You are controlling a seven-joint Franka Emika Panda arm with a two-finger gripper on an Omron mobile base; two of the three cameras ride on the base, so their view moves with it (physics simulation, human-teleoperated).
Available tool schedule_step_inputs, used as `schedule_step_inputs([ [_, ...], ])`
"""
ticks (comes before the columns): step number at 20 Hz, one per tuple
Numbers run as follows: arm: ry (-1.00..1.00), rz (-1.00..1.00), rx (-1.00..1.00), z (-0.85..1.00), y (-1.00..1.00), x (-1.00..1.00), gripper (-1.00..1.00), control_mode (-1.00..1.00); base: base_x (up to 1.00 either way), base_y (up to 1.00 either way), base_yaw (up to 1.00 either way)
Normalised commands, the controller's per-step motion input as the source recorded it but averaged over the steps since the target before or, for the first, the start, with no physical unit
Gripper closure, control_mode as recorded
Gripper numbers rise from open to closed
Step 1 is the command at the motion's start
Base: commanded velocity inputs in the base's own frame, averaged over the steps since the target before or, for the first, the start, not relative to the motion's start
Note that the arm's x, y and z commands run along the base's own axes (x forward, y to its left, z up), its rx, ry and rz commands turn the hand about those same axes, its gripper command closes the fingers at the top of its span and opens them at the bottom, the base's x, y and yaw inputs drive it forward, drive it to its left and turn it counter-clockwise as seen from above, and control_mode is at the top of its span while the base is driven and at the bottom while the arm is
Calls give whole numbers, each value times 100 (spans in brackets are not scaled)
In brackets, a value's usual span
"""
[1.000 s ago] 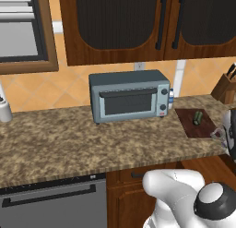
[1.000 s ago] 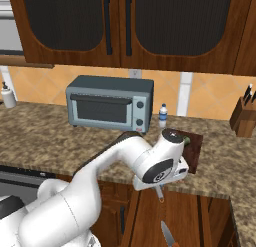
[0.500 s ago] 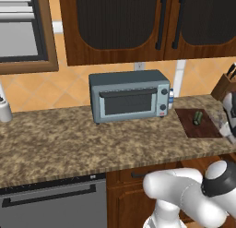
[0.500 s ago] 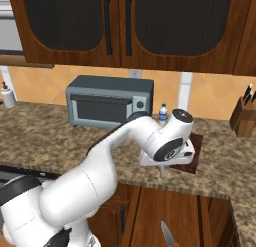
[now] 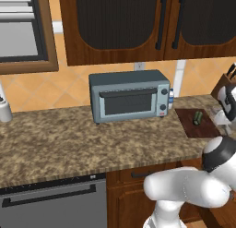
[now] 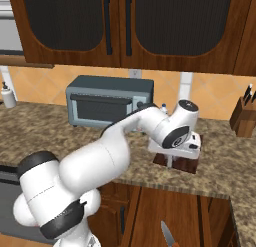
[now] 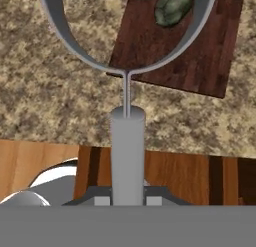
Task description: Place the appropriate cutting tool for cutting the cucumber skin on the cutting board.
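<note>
The peeler (image 7: 127, 141), a grey handle ending in a Y-shaped loop, stands between my gripper's (image 7: 127, 201) jaws, which are shut on the handle. Its loop hangs over the near edge of the dark reddish-brown cutting board (image 7: 170, 56). The dark green cucumber (image 7: 172, 8) lies on the board's far part. From the right base camera my gripper (image 6: 171, 155) hovers above the counter's front edge with the peeler (image 6: 170, 162) pointing down, just in front of the cutting board (image 6: 189, 164). In the left base view the cucumber (image 5: 197, 117) rests on the cutting board (image 5: 196, 126).
A blue-grey toaster oven (image 5: 129, 95) stands left of the board, with a small bottle (image 5: 171, 96) behind it. A tan knife block (image 6: 243, 116) sits at the far right. A knife (image 6: 167, 235) lies in the open drawer below. A white bottle (image 5: 4, 109) stands far left.
The arm has swung up and to the right, carrying the peeler from below the counter's front edge to just above the board's near edge.
</note>
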Motion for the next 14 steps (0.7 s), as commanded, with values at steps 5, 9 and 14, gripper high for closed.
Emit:
schedule_step_inputs([
  [5, 0, -25, 0, -2, -23, 30, 100, -100, 0, 0, 0],
  [9, 0, -29, 1, 0, -10, 30, 100, -100, 0, 0, 0],
  [14, 2, -25, 1, -23, -5, 24, 100, -100, 0, 0, 0],
])
